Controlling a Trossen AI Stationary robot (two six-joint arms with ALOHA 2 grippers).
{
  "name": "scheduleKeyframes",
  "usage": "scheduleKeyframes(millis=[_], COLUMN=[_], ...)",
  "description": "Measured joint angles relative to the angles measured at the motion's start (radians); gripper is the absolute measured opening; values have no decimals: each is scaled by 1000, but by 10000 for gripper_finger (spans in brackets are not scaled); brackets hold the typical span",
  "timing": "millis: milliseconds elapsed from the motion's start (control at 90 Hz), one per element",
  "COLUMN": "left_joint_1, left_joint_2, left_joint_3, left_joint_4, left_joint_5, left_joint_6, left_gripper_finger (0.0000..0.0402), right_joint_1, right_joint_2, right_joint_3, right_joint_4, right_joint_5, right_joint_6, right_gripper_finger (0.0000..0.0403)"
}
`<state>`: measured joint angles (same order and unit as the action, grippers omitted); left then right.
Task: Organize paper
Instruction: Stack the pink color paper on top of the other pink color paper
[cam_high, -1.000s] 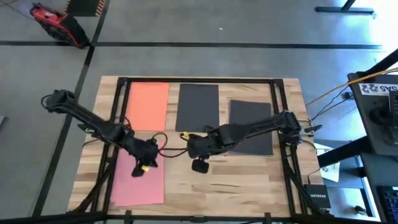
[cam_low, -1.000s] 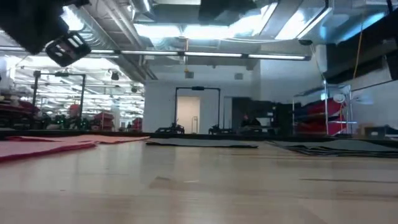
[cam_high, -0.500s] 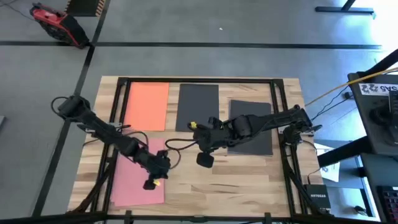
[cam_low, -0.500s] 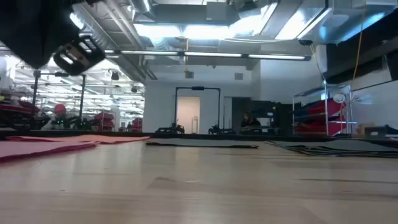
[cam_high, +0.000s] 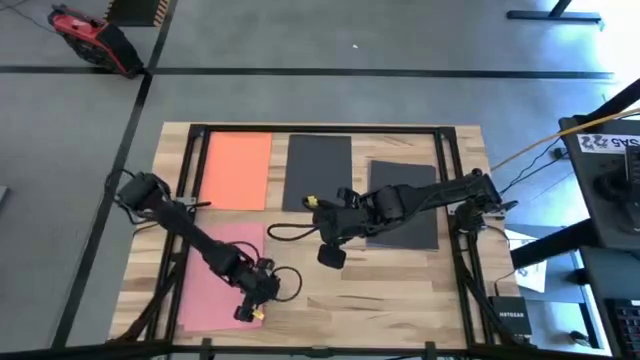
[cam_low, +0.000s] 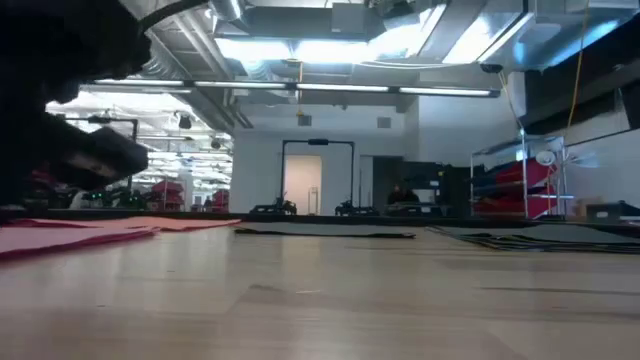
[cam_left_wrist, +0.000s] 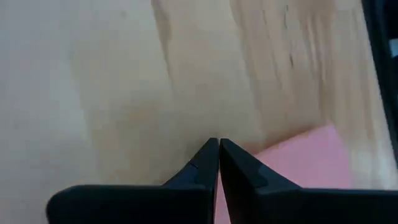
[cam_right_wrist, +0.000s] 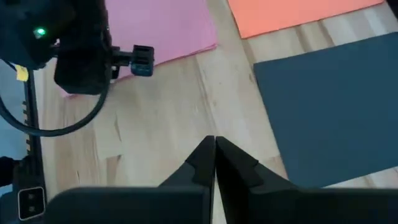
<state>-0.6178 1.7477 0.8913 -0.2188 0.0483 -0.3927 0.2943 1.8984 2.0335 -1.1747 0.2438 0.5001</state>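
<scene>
Four sheets of paper lie flat on the wooden table: an orange sheet (cam_high: 236, 170) at the far left, a black sheet (cam_high: 318, 172) beside it, a second black sheet (cam_high: 405, 205) to the right, and a pink sheet (cam_high: 215, 275) at the near left. My left gripper (cam_high: 249, 311) is shut and hovers low by the pink sheet's near right corner (cam_left_wrist: 305, 163), its tips (cam_left_wrist: 217, 143) over bare wood. My right gripper (cam_high: 330, 256) is shut over bare wood (cam_right_wrist: 214, 140), near the middle of the table between the pink sheet (cam_right_wrist: 161, 31) and the black sheet (cam_right_wrist: 336, 112).
Black frame rails (cam_high: 452, 170) run along the table's left, right and far sides. Bare wood (cam_high: 380, 295) spans the near right part of the table. A cable (cam_high: 285, 232) hangs between the two arms.
My left gripper has travelled along the pink sheet toward the table's near edge and come down closer to the table, staying shut. The sheets have not moved.
</scene>
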Motion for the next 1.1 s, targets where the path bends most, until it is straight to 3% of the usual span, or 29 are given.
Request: scheduleKeyframes(millis=[822,1100], left_joint_1=[-44,13], left_joint_2=[-34,-34], left_joint_3=[4,5], left_joint_4=[-154,-146], left_joint_5=[24,3], left_joint_6=[-29,-37], left_gripper_finger=[0,0], right_joint_1=[0,0], right_joint_2=[0,0], right_joint_3=[0,0], right_joint_4=[-10,-12], right_joint_5=[-17,-17], right_joint_6=[-34,-34], right_gripper_finger=[0,0])
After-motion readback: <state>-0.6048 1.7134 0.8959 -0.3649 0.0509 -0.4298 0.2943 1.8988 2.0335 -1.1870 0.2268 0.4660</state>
